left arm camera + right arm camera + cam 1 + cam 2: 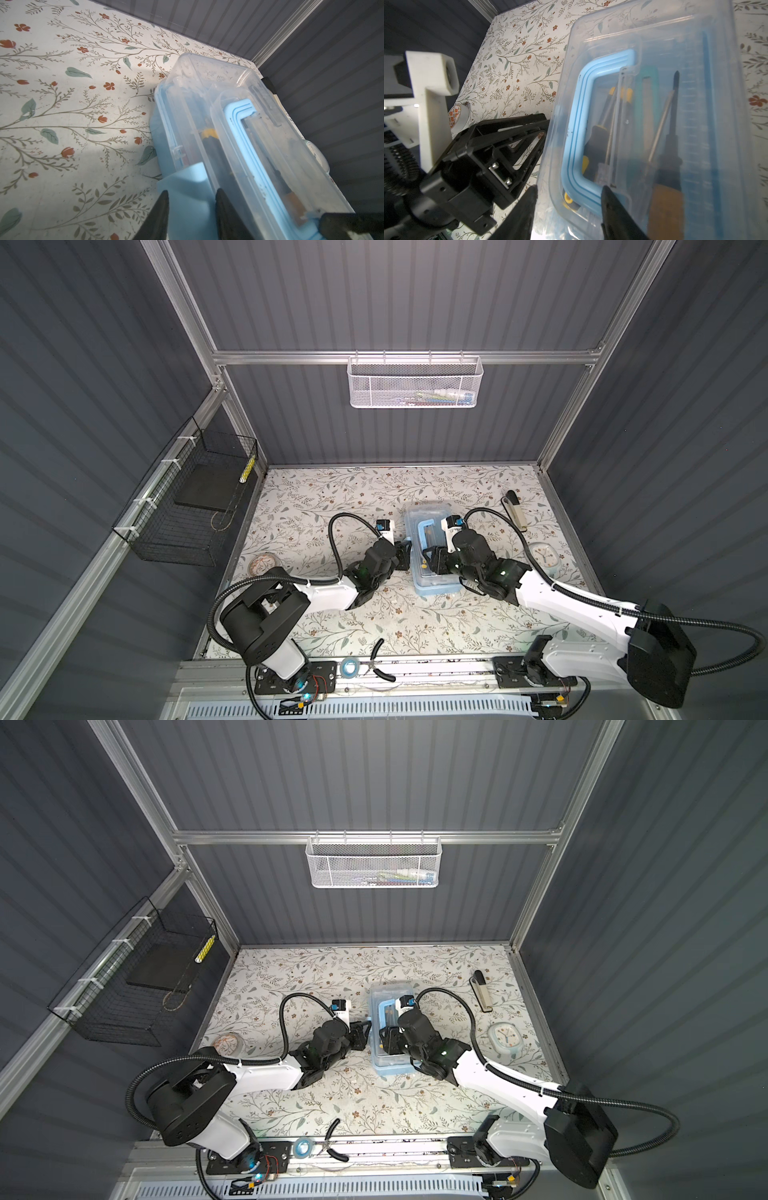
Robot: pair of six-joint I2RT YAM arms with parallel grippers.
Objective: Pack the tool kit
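Plastic tool box is looking stiff, slick; my left claw is pinching its blue latch; right claw is hanging spread.

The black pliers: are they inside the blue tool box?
No, the black pliers lie at the front edge of the table, apart from the blue tool box.

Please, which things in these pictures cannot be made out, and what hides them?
- Contents of the white basket: both top views, too small behind mesh.
- Tools under the clear lid: right wrist view, blurred by the cloudy plastic.
- Whether the left gripper clamps the blue latch: left wrist view, picture edge cuts the fingers.
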